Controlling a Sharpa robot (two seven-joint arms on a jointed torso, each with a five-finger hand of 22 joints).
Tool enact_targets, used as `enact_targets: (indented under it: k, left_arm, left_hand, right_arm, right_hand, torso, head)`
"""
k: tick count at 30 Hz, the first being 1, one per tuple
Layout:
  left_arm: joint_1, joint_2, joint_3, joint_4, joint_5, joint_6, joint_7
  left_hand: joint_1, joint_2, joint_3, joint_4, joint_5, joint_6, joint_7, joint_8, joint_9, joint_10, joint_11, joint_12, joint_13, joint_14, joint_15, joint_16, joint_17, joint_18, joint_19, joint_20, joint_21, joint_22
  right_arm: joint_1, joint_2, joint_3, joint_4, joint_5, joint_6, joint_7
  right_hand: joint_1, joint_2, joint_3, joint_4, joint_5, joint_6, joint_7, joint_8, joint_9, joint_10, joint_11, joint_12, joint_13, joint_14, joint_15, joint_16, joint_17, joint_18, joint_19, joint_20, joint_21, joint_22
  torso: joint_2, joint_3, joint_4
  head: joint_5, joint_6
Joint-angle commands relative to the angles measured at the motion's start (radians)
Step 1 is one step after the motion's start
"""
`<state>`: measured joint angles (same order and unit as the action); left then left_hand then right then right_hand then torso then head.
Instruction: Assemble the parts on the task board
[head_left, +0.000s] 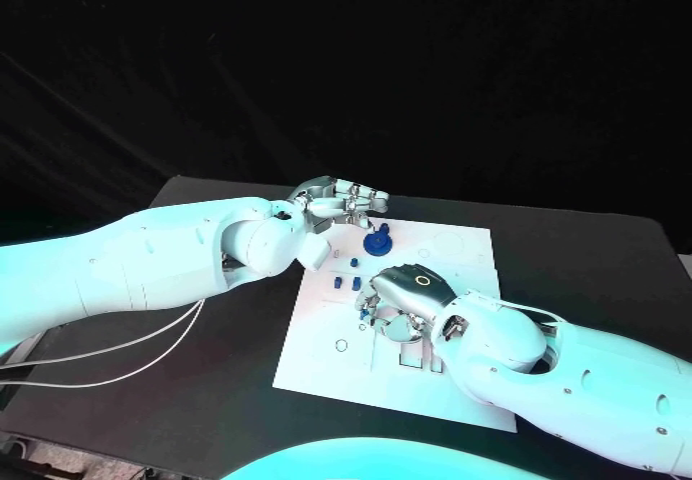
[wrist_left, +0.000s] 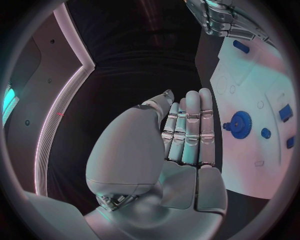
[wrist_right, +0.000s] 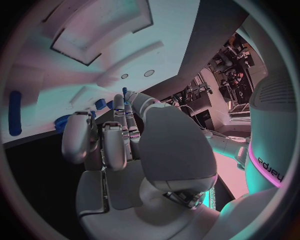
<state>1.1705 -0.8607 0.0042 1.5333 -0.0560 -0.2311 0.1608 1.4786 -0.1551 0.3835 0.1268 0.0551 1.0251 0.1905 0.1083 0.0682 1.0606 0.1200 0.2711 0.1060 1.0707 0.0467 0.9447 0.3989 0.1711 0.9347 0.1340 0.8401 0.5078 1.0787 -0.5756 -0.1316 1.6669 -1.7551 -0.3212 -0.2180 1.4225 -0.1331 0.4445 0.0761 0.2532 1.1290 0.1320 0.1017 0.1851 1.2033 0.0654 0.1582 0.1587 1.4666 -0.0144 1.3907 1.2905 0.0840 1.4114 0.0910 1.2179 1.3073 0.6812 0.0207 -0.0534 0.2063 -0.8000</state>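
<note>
The left hand hangs over the far left corner of the task board, just beside the flat-lying blue gear; the right hand covers the board's middle, crowding the small blue parts; the board's near left part lies bare.

The right hand holds a small blue part; fingers partly hide it. Task board is partly covered by the arm.
</note>
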Motion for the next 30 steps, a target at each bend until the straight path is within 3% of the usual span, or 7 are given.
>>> enact_targets:
  k: [1, 30]
  left_arm:
    - [0.001, 0.002, 0.001, 0.000, 0.004, 0.019, 0.005]
    - [0.001, 0.001, 0.001, -0.009, 0.004, 0.025, 0.002]
  left_hand:
    - [0.001, 0.009, -0.006, -0.001, 0.003, -0.006, -0.001, 0.002, -0.001, -0.007, 0.002, 0.006, 0.001, -0.007, 0.000, -0.003, -0.001, 0.012, 0.005, 0.004, -0.004, -0.001]
    - [0.000, 0.009, -0.008, -0.002, 0.003, -0.007, -0.001, 0.002, -0.001, -0.008, 0.002, 0.008, 0.002, -0.007, 0.001, -0.005, -0.002, 0.013, 0.005, 0.005, -0.006, -0.002]
  right_arm:
    - [-0.004, 0.005, -0.001, -0.005, 0.001, 0.025, 0.011]
    - [-0.018, 0.010, -0.003, -0.025, 0.001, 0.062, 0.009]
  right_hand:
    - [-0.013, -0.001, 0.005, -0.003, -0.006, 0.007, 0.000, 0.003, 0.001, 0.007, -0.001, -0.005, -0.002, 0.051, 0.000, 0.003, -0.001, -0.010, 0.004, -0.001, -0.005, 0.099]
    - [-0.018, -0.001, 0.004, -0.003, -0.006, 0.008, 0.000, 0.002, 0.002, 0.008, -0.002, -0.006, -0.002, 0.051, 0.000, 0.004, -0.001, -0.010, 0.004, -0.001, -0.005, 0.100]
  torso:
    - [0.000, 0.0011, -0.0001]
    - [0.000, -0.0005, 0.0001]
  head:
    - [0.006, -0.007]
    - [0.013, -0.014]
